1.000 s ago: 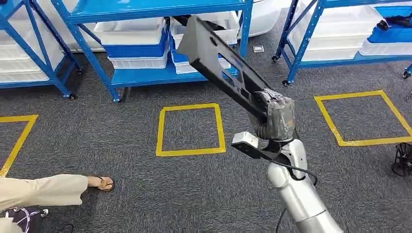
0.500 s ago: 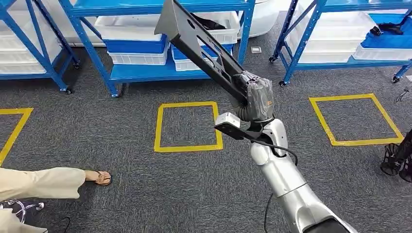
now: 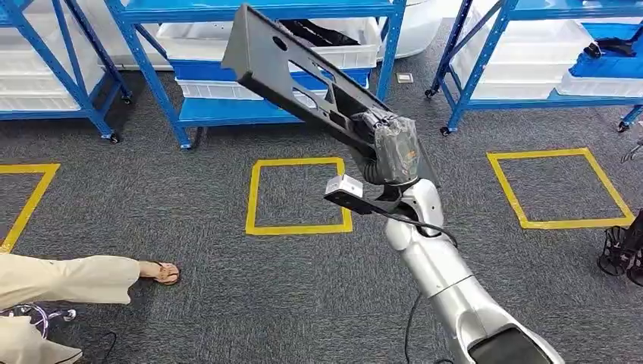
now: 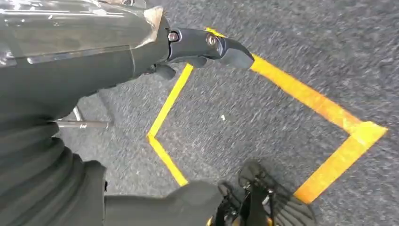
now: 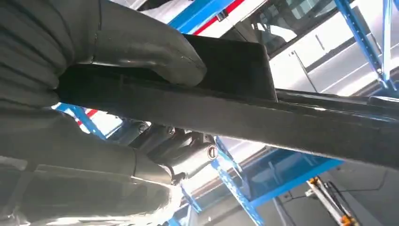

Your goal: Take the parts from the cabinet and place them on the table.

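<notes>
A long black metal part [image 3: 303,83] with cut-outs and holes slants through the air, its far end in front of the blue cabinet [image 3: 250,11]. My right hand [image 3: 390,148], under a plastic cover, grips the part's near end above the carpet. In the right wrist view the thumb [image 5: 141,52] presses on the part's dark edge [image 5: 282,122], with fingers wrapped beneath it. My left hand [image 4: 202,47] hangs over the carpet beside a yellow floor line, fingers apart, holding nothing.
White and blue bins [image 3: 220,45] sit on the cabinet's low shelves, and a second blue rack [image 3: 531,53] stands at the right. Yellow taped squares [image 3: 299,196] mark the grey carpet. A person's leg and sandalled foot [image 3: 161,271] lie at the left. Black strappy shoes are at the right edge.
My right arm has swung to the left and farther out with the black part still in its grip. The view itself has shifted slightly. The person's foot stays about where it was.
</notes>
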{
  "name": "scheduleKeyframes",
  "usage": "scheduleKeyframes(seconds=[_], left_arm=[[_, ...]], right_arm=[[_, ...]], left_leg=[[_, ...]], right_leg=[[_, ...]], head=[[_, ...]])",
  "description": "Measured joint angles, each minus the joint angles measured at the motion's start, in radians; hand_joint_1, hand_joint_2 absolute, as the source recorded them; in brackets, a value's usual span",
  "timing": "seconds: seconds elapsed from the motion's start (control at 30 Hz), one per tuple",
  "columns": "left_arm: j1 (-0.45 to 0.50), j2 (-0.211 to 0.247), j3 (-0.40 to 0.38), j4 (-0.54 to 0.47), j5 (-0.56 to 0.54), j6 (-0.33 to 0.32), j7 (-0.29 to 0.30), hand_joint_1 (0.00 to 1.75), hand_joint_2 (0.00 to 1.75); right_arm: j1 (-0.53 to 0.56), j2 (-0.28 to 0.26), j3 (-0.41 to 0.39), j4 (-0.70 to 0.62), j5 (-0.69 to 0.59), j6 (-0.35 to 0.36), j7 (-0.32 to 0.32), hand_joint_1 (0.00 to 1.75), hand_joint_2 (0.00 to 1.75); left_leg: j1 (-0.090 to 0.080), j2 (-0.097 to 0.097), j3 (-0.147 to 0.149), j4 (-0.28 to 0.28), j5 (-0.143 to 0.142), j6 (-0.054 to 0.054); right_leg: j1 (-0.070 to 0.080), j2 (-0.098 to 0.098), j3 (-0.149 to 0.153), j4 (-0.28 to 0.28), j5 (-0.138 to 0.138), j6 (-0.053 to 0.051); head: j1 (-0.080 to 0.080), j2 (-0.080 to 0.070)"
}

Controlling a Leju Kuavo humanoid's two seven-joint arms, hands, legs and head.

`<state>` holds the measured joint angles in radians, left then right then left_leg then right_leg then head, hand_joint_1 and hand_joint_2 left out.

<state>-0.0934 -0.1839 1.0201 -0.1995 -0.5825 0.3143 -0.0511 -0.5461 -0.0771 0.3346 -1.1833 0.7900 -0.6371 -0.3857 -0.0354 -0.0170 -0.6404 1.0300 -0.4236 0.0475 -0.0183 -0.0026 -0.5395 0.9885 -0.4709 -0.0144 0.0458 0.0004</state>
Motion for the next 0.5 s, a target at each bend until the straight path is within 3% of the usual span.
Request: scheduleKeyframes(seconds=[0.03, 0.1, 0.13, 0.17, 0.2, 0.27, 0.3, 0.33, 0.37, 0.43, 0.47, 0.5], left_arm=[[0.0, -0.001, 0.001, 0.0, 0.0, 0.0, -0.001, 0.0, 1.75], [0.0, -0.001, 0.002, 0.001, 0.0, 0.0, -0.001, 0.0, 1.75], [0.002, -0.001, 0.002, 0.001, 0.0, 0.0, -0.001, 0.0, 1.75], [0.003, -0.001, 0.002, 0.001, 0.0, 0.0, -0.001, 0.0, 1.75], [0.004, 0.0, 0.002, 0.001, -0.001, 0.0, -0.001, 0.0, 1.75], [0.004, 0.002, 0.002, 0.001, -0.003, 0.0, 0.0, 0.0, 1.75], [0.004, 0.001, 0.002, 0.001, -0.004, 0.0, 0.0, 0.0, 1.75], [0.001, 0.0, 0.002, 0.001, -0.005, 0.0, 0.001, 0.0, 1.75], [0.001, 0.0, 0.002, 0.001, -0.007, -0.001, 0.001, 0.0, 1.75], [0.001, 0.002, 0.002, 0.001, -0.011, -0.001, 0.002, 0.0, 1.75], [0.001, 0.002, 0.002, 0.001, -0.011, -0.001, 0.002, 0.0, 1.75], [0.002, 0.001, 0.002, 0.001, -0.012, -0.001, 0.002, 0.0, 1.75]], right_arm=[[-0.002, 0.005, 0.003, 0.001, 0.0, -0.003, 0.0, 1.75, 1.75], [-0.002, 0.007, 0.006, 0.005, 0.0, -0.007, 0.0, 1.75, 1.75], [0.001, 0.007, 0.006, 0.009, -0.001, -0.009, 0.001, 1.75, 1.75], [0.002, 0.007, 0.008, 0.011, -0.001, -0.009, 0.002, 1.75, 1.75], [0.002, 0.009, 0.01, 0.015, -0.001, -0.01, 0.002, 1.75, 1.75], [0.002, 0.009, 0.01, 0.016, -0.001, -0.012, 0.002, 1.75, 1.75], [0.001, 0.009, 0.01, 0.016, -0.001, -0.013, 0.002, 1.75, 1.75], [0.0, 0.009, 0.01, 0.016, -0.001, -0.015, 0.003, 1.75, 1.75], [-0.002, 0.008, 0.01, 0.016, -0.001, -0.019, 0.007, 1.75, 1.75], [-0.002, 0.01, 0.012, 0.016, -0.001, -0.022, 0.009, 1.75, 1.75], [-0.003, 0.01, 0.013, 0.016, 0.0, -0.023, 0.01, 1.75, 1.75], [-0.002, 0.008, 0.013, 0.016, 0.0, -0.023, 0.011, 1.75, 1.75]], left_leg=[[0.008, 0.001, -0.022, 0.051, -0.034, -0.011], [0.029, 0.005, -0.1, 0.216, -0.111, -0.033], [0.039, 0.009, -0.134, 0.286, -0.13, -0.044], [0.047, 0.013, -0.139, 0.295, -0.123, -0.052], [0.056, 0.016, -0.117, 0.251, -0.09, -0.06], [0.066, 0.034, -0.027, 0.08, -0.01, -0.07], [0.069, 0.07, 0.026, -0.012, 0.018, -0.074], [0.057, 0.071, 0.034, -0.03, 0.003, -0.073], [0.056, 0.059, 0.027, -0.028, 0.005, -0.057], [0.047, 0.046, 0.021, -0.024, 0.003, -0.041], [0.046, 0.039, 0.026, -0.034, 0.01, -0.029], [0.05, 0.034, 0.033, -0.045, 0.018, -0.019]], right_leg=[[-0.002, -0.003, 0.0, 0.0, 0.002, -0.003], [-0.003, -0.013, -0.002, 0.0, 0.002, -0.003], [-0.003, -0.02, -0.002, 0.0, 0.002, -0.002], [-0.006, -0.026, -0.002, 0.001, 0.001, -0.002], [-0.01, -0.031, -0.001, 0.001, 0.001, -0.001], [-0.018, -0.04, 0.002, 0.001, -0.003, 0.007], [-0.014, -0.045, 0.006, 0.001, -0.006, 0.014], [-0.007, -0.048, 0.004, 0.004, -0.009, 0.023], [-0.006, -0.052, 0.003, 0.002, -0.008, 0.034], [-0.005, -0.066, 0.006, -0.004, -0.008, 0.05], [0.003, -0.072, 0.01, -0.006, -0.009, 0.06], [-0.007, -0.052, -0.002, 0.014, -0.023, 0.061]], head=[[-0.005, 0.0], [-0.004, 0.0], [-0.004, 0.0], [-0.003, 0.0], [-0.004, 0.0], [-0.004, 0.0], [-0.004, 0.0], [-0.004, 0.0], [0.003, 0.0], [0.003, 0.0], [0.003, 0.0], [0.005, 0.0]])
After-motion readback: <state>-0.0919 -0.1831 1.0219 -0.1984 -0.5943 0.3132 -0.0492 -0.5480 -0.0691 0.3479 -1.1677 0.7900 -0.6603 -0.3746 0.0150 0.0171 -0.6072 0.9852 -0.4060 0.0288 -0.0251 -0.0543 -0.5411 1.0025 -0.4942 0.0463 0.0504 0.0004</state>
